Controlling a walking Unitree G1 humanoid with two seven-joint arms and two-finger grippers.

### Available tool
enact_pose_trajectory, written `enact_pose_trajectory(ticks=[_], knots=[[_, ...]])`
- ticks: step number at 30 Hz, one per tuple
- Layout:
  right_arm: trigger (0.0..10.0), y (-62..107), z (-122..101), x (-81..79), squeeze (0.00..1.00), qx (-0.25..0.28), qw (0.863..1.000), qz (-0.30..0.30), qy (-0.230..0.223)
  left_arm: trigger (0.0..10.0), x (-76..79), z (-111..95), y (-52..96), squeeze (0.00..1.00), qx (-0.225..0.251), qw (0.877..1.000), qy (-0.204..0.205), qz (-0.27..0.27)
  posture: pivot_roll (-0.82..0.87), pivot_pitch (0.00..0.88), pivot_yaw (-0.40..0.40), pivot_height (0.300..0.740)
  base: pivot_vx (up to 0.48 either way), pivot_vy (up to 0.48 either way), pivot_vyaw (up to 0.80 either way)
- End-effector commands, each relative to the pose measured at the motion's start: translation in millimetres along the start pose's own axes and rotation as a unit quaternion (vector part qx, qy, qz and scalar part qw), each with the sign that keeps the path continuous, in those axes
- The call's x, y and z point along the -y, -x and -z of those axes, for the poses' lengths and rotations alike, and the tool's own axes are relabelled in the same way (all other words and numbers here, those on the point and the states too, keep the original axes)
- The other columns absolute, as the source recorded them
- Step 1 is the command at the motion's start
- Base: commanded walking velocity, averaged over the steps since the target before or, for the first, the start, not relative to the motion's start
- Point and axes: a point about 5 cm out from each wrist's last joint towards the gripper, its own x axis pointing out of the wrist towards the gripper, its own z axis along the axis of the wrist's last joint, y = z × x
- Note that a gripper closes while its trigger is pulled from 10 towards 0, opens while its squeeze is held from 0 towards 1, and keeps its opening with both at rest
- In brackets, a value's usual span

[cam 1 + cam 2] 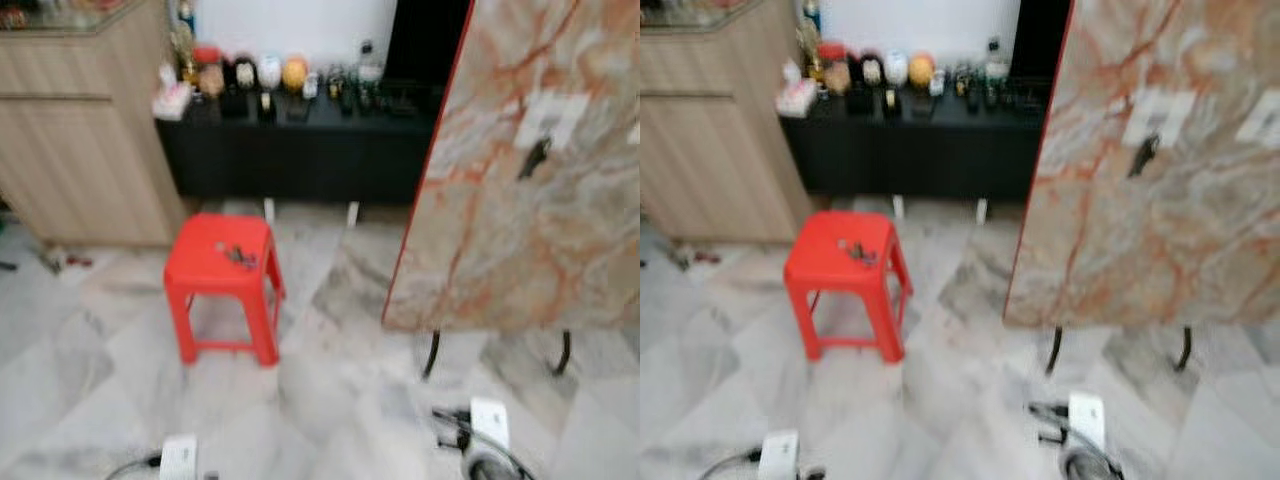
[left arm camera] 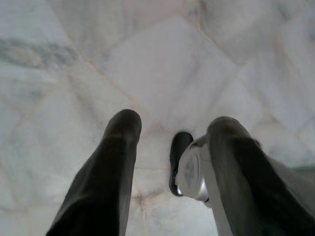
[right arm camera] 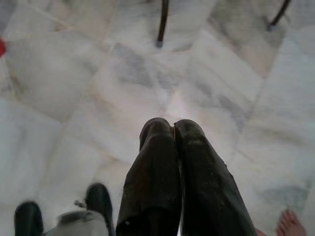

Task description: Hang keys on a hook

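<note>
Both grippers hang low over the pale marble floor (image 1: 330,400): the left gripper (image 2: 172,132) has its two black fingers spread wide with nothing between them, and the right gripper (image 3: 172,130) has its fingers pressed together, also holding nothing. Keys (image 1: 238,255), a small dark bunch, lie on top of a red plastic stool (image 1: 222,290) that stands on the floor to the left of centre. To the right, a marble-patterned board (image 1: 520,170) stands upright on thin dark legs, and a dark object hangs at a white plate high on its face, well apart from the stool. Farther back, a low black cabinet (image 1: 300,150) carries a row of bottles and jars, beside a wooden cupboard (image 1: 80,130) at the far left.
</note>
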Motion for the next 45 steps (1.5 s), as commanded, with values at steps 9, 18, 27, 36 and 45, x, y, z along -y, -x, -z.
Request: enact_pose_trajectory(ticks=[9,18,27,36,45], knots=[[10.0,0.2,1.3,7.1,0.0,-0.004,1.0,0.009,-0.003,10.0,5.4,-4.1,-1.1,0.0,0.005,1.0,-0.002,0.01,0.0,0.0,-0.06,0.74,0.0,0.0,-0.8],[10.0,0.0,-0.6,4.5,0.0,0.003,1.0,0.003,0.0,10.0,4.5,-1.7,-0.6,0.0,0.002,1.0,-0.004,0.012,0.0,0.0,-0.057,0.74,0.0,0.0,-0.62],[10.0,-2.6,-21.4,0.5,0.0,0.04,0.999,-0.007,0.002,10.0,3.5,-18.1,-2.6,0.0,0.039,0.999,-0.008,0.005,0.0,0.0,-0.056,0.74,0.0,0.0,0.0],[10.0,-2.8,-95.4,-8.4,0.0,0.171,0.984,-0.055,-0.012,10.0,-4.4,-114.0,-0.2,0.0,0.232,0.972,-0.02,0.003,0.0,0.0,-0.058,0.74,0.0,0.0,0.0],[10.0,9.1,-160.2,-27.4,0.0,0.266,0.951,-0.152,-0.047,10.0,24.3,-193.5,29.8,0.0,0.408,0.907,-0.057,0.09,0.0,0.0,-0.061,0.74,0.0,0.0,0.0]])
